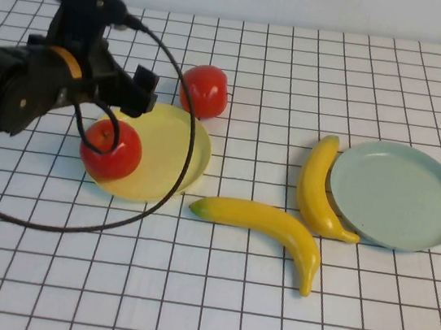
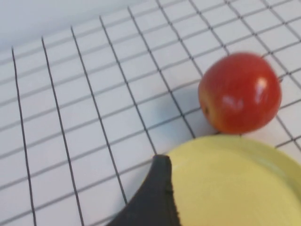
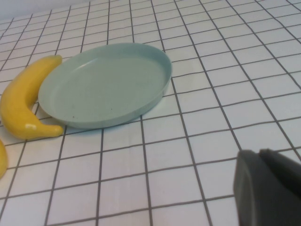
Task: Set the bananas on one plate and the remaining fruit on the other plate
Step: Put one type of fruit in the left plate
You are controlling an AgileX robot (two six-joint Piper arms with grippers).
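Note:
One red apple (image 1: 112,150) sits on the near left part of the pale yellow plate (image 1: 165,153). The other red apple (image 1: 205,91) lies on the table just beyond that plate, and also shows in the left wrist view (image 2: 240,92). My left gripper (image 1: 136,96) hovers over the yellow plate (image 2: 235,183), open and empty; one dark finger (image 2: 157,197) shows. Two yellow bananas lie on the table: one (image 1: 265,225) in the middle, one (image 1: 320,187) against the pale blue-green plate (image 1: 397,194). My right gripper (image 3: 261,157) is shut and empty, low over the table near the blue-green plate (image 3: 106,84).
A black cable (image 1: 170,174) from the left arm loops over the yellow plate and onto the table's near left. The checked tablecloth runs to a pale wall at the back. The right arm is out of the high view.

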